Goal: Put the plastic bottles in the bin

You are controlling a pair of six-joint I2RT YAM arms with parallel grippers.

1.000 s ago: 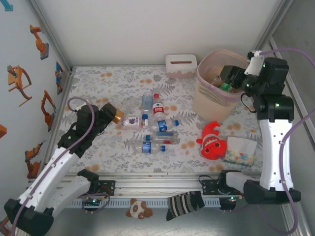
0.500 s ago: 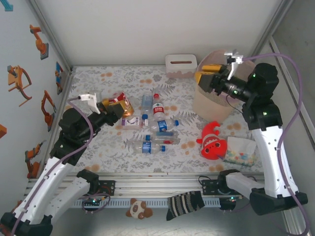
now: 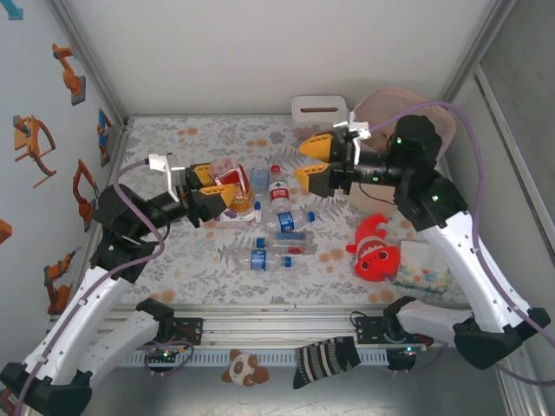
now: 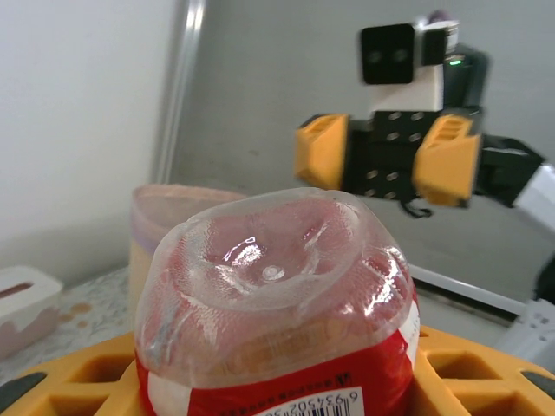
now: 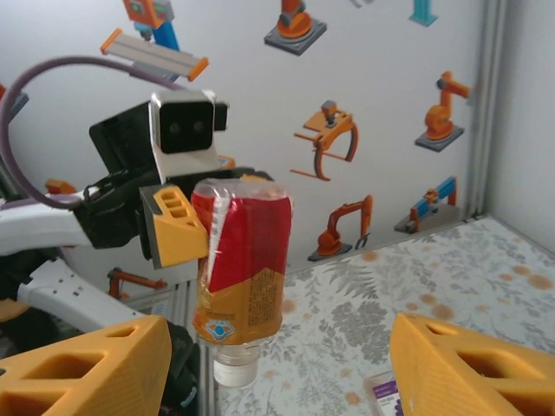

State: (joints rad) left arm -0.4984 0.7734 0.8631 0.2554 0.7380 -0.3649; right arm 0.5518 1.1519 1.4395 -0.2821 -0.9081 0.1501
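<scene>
My left gripper [image 3: 227,179] is shut on a red-and-orange-labelled plastic bottle [image 3: 229,173], held above the table's left side. That bottle [image 5: 243,264] hangs cap down in the right wrist view, and its clear base [image 4: 276,277] faces the left wrist camera. The right gripper [image 3: 314,162] stands open in mid-air, facing the held bottle from the right with a gap between them. Several more bottles lie mid-table, blue-capped [image 3: 290,222] and red-capped [image 3: 277,186], one purple-labelled [image 3: 231,214]. The pink-beige bin [image 3: 381,104] stands back right, partly hidden by the right arm.
A white tissue box [image 3: 318,113] sits left of the bin. A red clownfish plush [image 3: 375,247] and a dotted packet [image 3: 425,264] lie front right. A striped sock [image 3: 325,357] and a small plush [image 3: 244,368] lie below the table's near rail.
The left gripper rose from the table with the red-labelled bottle and swung right. The right gripper came out of the bin, swung left and now faces the bottle, open.
</scene>
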